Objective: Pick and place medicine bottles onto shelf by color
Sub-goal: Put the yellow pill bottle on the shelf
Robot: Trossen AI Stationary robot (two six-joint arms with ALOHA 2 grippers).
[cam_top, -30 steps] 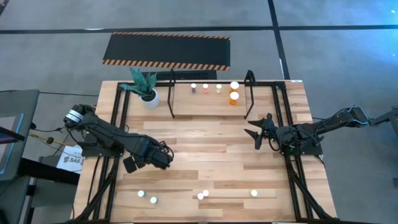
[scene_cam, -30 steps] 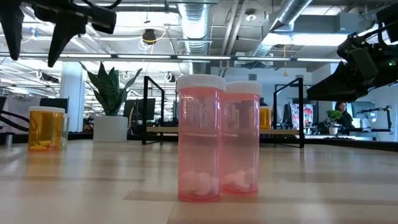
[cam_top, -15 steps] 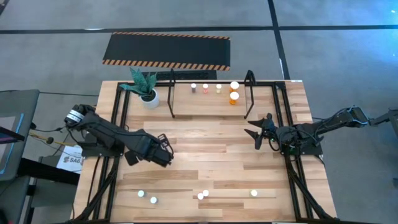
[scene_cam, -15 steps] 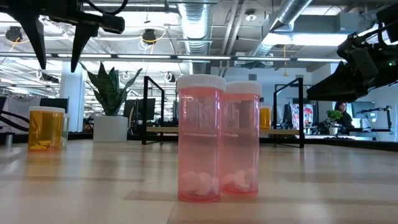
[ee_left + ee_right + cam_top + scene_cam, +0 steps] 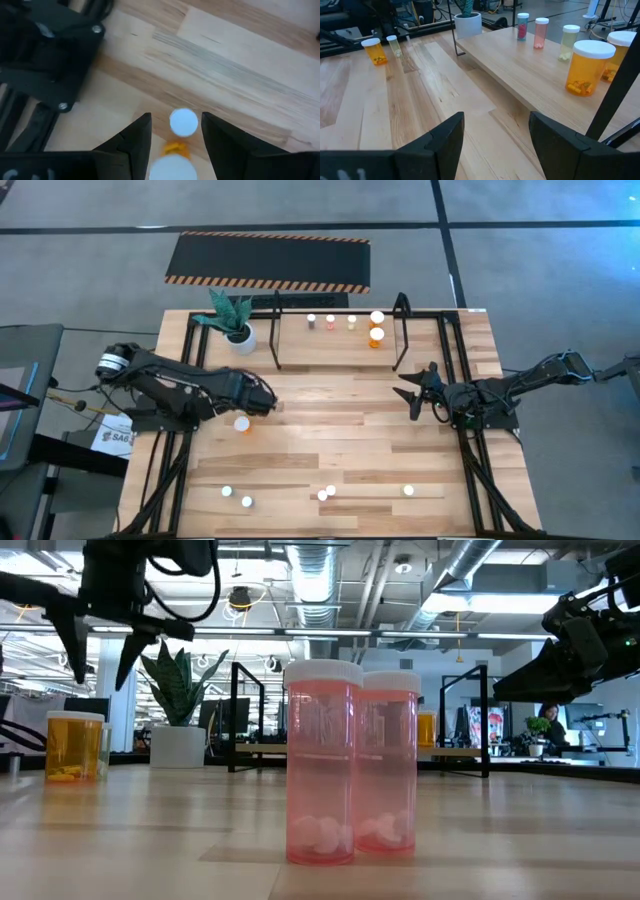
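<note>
My left gripper [image 5: 262, 402] hangs open over the table's left half, fingers pointing steeply down [image 5: 100, 670]. An orange white-capped bottle [image 5: 241, 423] stands upright just nearward of it. In the left wrist view a white cap [image 5: 183, 122] shows below and between the fingers, and a second cap [image 5: 172, 169] at the picture's edge. The shelf [image 5: 277, 340] at the far side carries several bottles [image 5: 352, 322], two of them larger orange ones [image 5: 376, 336]. My right gripper [image 5: 415, 395] waits open at the right.
Several bottles stand along the near edge: two at the left [image 5: 236, 496], two pink ones [image 5: 320, 775] in the middle, one at the right [image 5: 408, 491]. A potted plant [image 5: 235, 325] stands left of the shelf. A black striped mat [image 5: 268, 262] lies beyond the table.
My left gripper has moved toward the table's far edge and sunk a little, turning about its own axis. This uncovered the orange bottle that it hid in the high view. Its fingers stay apart. The bottles have not moved.
</note>
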